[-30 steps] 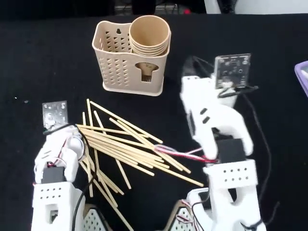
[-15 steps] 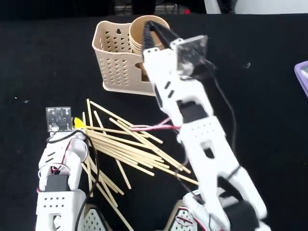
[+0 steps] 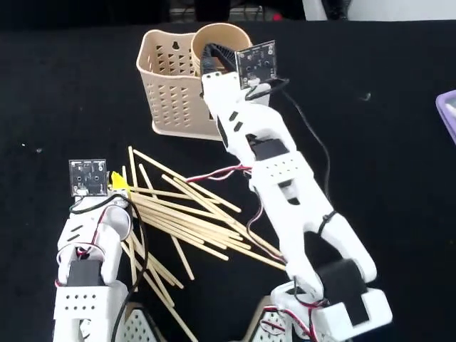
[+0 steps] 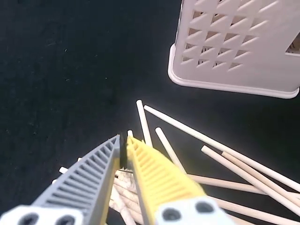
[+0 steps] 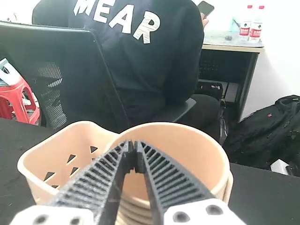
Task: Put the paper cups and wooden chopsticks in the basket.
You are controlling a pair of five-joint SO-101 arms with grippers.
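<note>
both jaw sets pressed together, nothing held. l. gripper (image 4: 124, 140) sits at left ends of wooden chopsticks (image 3: 192, 221), a loose pile on table (image 3: 370, 178), long axes slanting off to the right; l. arm is nearer, basket (image 3: 167, 107) lies beyond. paper cups (image 3: 226, 32) stacked in basket's right compartment, r. gripper (image 5: 131, 147) poised over them.
</note>
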